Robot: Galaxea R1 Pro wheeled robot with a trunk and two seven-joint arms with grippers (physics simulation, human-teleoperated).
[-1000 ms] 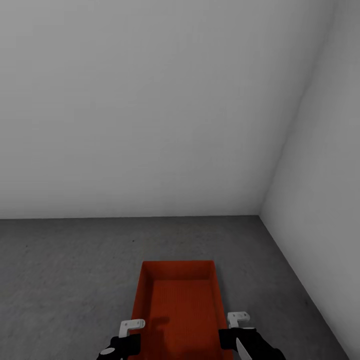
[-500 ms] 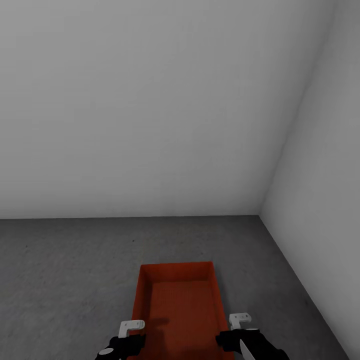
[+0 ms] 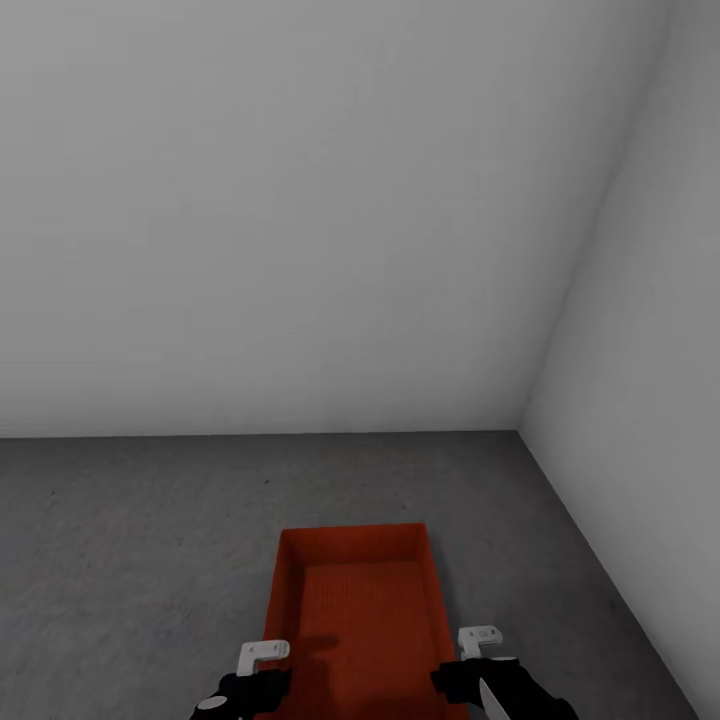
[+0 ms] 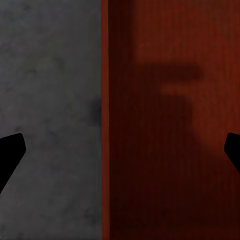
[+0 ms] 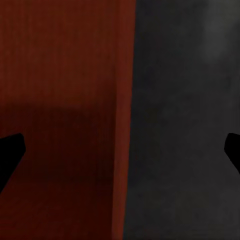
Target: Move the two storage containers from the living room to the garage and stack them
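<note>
One orange-red storage container point(image 3: 355, 600) rests on the dark grey concrete floor point(image 3: 130, 520) of the garage, near the corner of two pale walls, open top up and nothing inside. My left gripper point(image 3: 262, 668) stands open over its left long wall, one fingertip outside, one inside. Open as well, my right gripper point(image 3: 478, 655) straddles the right long wall. In the left wrist view the container point(image 4: 165, 125) wall runs between the spread fingers of the left gripper point(image 4: 120, 150), beside floor point(image 4: 50, 100). The right wrist view has the container point(image 5: 60, 100) edge under the right gripper point(image 5: 120, 150).
A plain grey back wall point(image 3: 300, 220) meets the floor a little beyond the container. A side wall point(image 3: 650, 420) closes in on the right. Bare concrete stretches to the left.
The container has sunk slightly and settled on the floor. Both grippers have shifted a touch outward and lower. Nothing moved in the last half second.
</note>
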